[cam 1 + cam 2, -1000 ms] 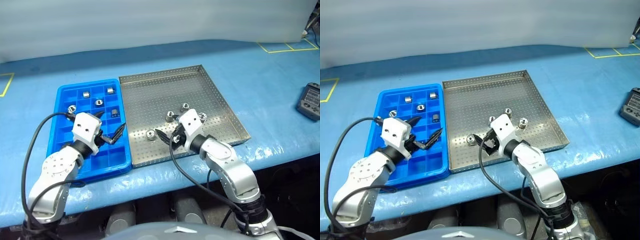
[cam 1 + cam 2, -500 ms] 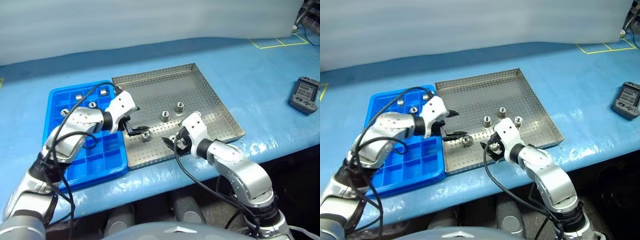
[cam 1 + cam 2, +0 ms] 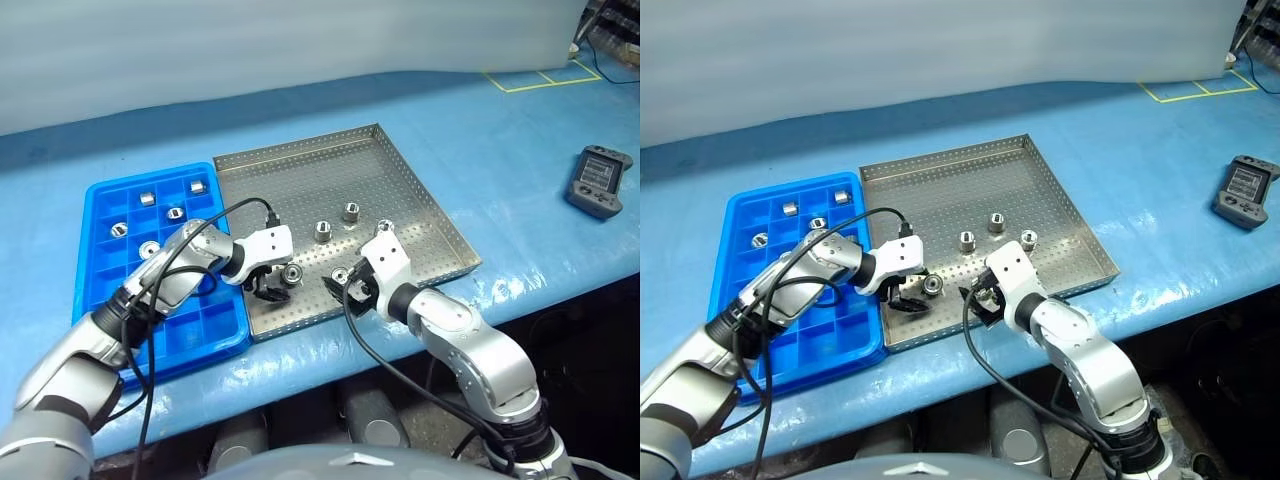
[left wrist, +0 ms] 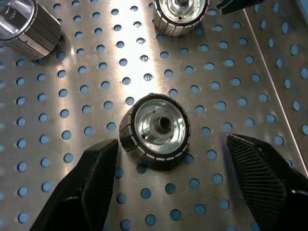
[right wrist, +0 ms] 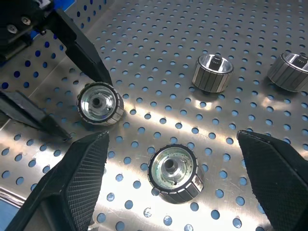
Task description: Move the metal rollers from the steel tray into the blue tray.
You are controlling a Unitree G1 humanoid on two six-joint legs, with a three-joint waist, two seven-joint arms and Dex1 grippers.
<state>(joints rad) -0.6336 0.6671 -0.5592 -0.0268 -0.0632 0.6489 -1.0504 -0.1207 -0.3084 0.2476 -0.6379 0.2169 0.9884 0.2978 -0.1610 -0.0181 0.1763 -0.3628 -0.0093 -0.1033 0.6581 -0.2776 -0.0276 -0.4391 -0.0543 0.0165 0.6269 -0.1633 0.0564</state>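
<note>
A workshop or lab bench: blue-covered table [image 3: 500, 170], yellow floor-style tape marks [image 3: 530, 78], handheld controller [image 3: 597, 180].

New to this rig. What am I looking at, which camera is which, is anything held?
It is a two-armed humanoid robot at a blue-covered table.

Two wide pictures come from its head camera, looking down over both arms. Two close-ups come from cameras on each wrist, looking along that gripper's black fingers.

On the table: a grey perforated steel tray holding five small shiny metal rollers, a blue plastic gridded tray holding more of them, and a grey handheld device off to the right.

The left gripper straddles one roller, one finger touching it, the other clear. The right gripper stands open around another roller. Nothing is held yet.
</note>
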